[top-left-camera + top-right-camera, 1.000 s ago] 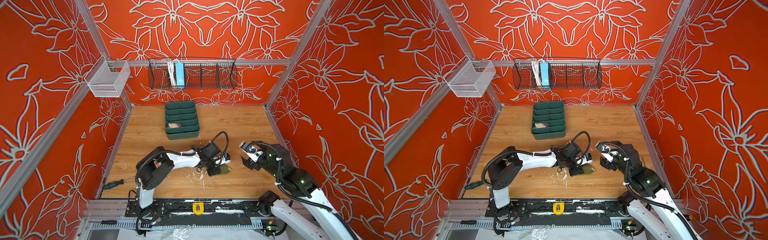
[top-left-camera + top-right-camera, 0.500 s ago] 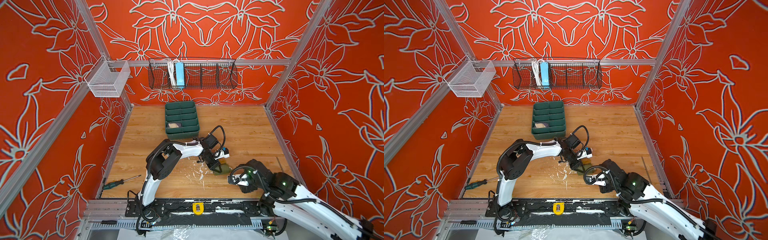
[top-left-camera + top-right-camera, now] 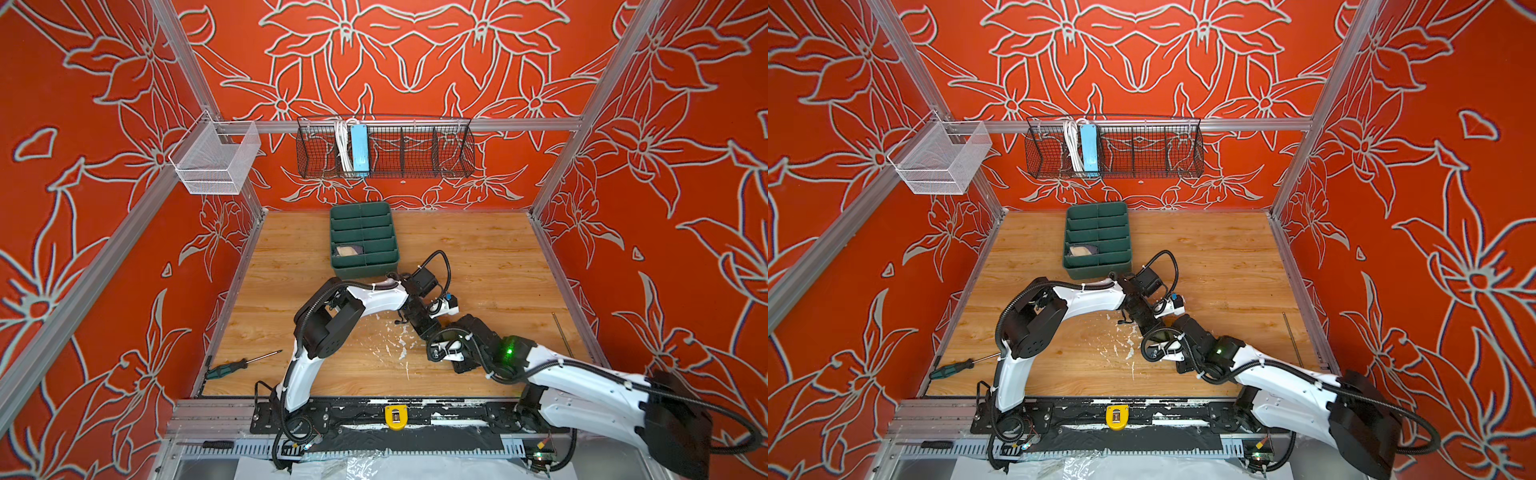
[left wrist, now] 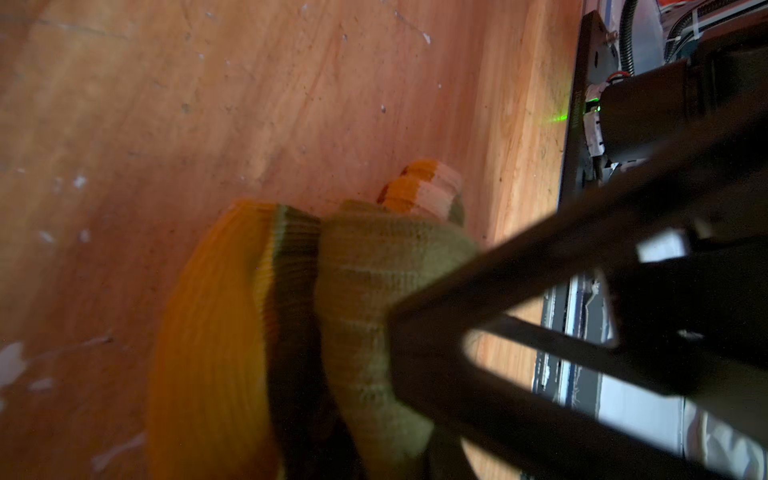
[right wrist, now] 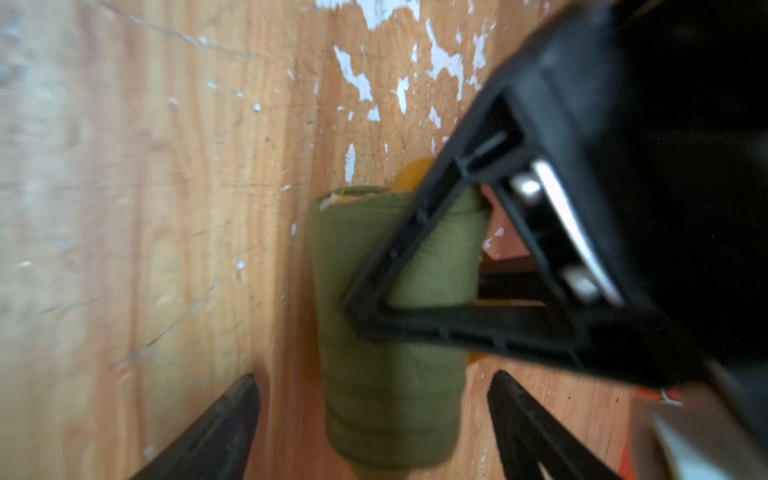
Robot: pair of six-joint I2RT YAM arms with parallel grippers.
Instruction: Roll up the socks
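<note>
Sock roll (image 4: 374, 270): left jaws clamped on it, right jaws spread astride it. I'd close those squarely mid-roll so nothing unwinds.

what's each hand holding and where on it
The left hand is shut on the rolled sock, pinching it near the middle. The right hand is open astride it, holding nothing.

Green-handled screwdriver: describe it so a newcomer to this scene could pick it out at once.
On the wooden tabletop inside the orange floral walls, go to the front left corner, beside the white left arm. The green-handled screwdriver lies flat there, thin metal shaft towards the arm. The black-handled tool nearby lies off the wood, on the front metal rail.
</note>
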